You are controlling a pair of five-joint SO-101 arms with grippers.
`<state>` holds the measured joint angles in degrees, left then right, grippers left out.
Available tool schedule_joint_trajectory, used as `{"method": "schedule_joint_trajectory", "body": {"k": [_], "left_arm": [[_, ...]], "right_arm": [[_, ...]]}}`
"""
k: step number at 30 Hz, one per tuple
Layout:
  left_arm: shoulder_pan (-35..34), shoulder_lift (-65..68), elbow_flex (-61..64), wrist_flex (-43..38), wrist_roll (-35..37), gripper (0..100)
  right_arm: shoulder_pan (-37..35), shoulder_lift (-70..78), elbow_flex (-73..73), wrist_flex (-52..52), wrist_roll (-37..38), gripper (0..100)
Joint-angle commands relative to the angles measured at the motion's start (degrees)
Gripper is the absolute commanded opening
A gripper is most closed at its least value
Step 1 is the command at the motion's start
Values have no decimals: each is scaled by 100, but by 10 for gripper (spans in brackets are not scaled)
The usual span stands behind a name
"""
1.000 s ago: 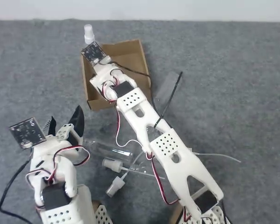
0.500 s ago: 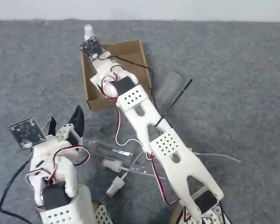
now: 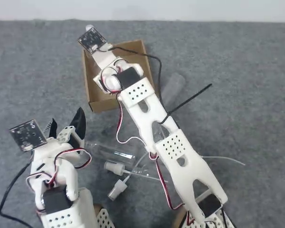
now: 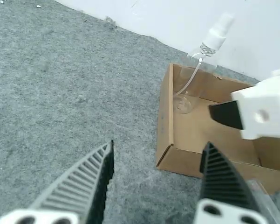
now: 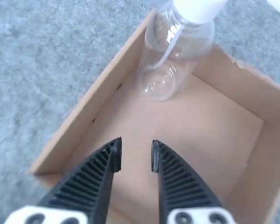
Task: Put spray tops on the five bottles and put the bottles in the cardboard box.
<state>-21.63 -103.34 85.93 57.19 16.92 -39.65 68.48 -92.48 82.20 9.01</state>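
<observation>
Leaning stowed in a far corner of the cardboard box [image 5: 209,135], the bottle [image 5: 177,51] needs no grip: right jaws barely parted, left jaws wide open.

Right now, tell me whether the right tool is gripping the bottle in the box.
No: the right tool hangs empty over the cardboard box, apart from the bottle standing in its corner.

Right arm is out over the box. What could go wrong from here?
1. The right gripper hangs over the cardboard box, close to the standing bottle; pushing farther could tip it.
2. A lying bottle and loose spray tops sit under the right arm's dangling red wires; pulling back might snag or scatter them.
</observation>
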Motion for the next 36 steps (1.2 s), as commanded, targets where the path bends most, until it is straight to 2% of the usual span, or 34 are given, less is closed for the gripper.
{"method": "schedule_joint_trajectory", "body": {"k": [1, 5, 10, 19, 25, 30, 36], "left_arm": [[-44, -114, -57, -185, -44, 279], [-44, -114, -57, -202, -44, 279], [-44, -114, -57, -703, -44, 281], [-88, -114, 127, -721, -413, 281], [-132, -114, 356, -730, -413, 282], [-132, -114, 374, -721, -413, 282], [-132, -114, 374, -721, -413, 282]], "right_arm": [[92, -980, -396, 620, 88, 70], [92, -1323, -396, 1235, 88, 71], [119, -1692, -396, 2018, 88, 71], [295, -2299, -220, 2105, 158, 71], [286, -3574, 1275, 2105, 237, 72], [303, -4725, 2699, 2079, 246, 147], [312, -5569, 3815, 2070, 255, 155]]}}
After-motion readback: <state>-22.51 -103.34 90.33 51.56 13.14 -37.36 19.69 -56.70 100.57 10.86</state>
